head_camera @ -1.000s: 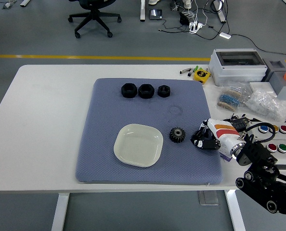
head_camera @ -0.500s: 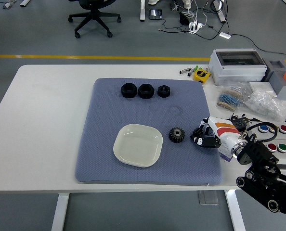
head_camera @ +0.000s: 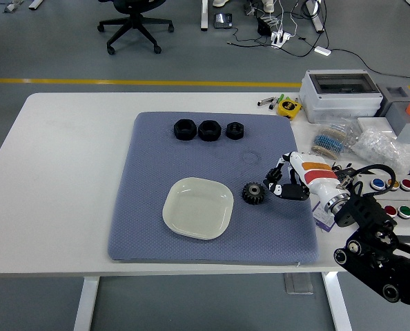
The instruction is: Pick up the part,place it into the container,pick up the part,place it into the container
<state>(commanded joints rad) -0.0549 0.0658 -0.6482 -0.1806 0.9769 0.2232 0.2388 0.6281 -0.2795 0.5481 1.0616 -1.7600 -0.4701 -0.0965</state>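
1. Empty dish (head_camera: 198,207) low on the grey mat (head_camera: 150,227), ready as container.
2. Beside it, gear (head_camera: 254,194), untouched; right hand (head_camera: 279,183) just alongside, fingers closed on a second gear, lifting it.
3. Farther back, three black nuts (head_camera: 208,129) lined up, awaiting pickup.

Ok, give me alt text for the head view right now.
The right robot hand, fingers closed on a black gear, lifts it near another lying on a blue-grey mat beside an empty cream dish. Three black nuts sit in a row at the mat's far edge.
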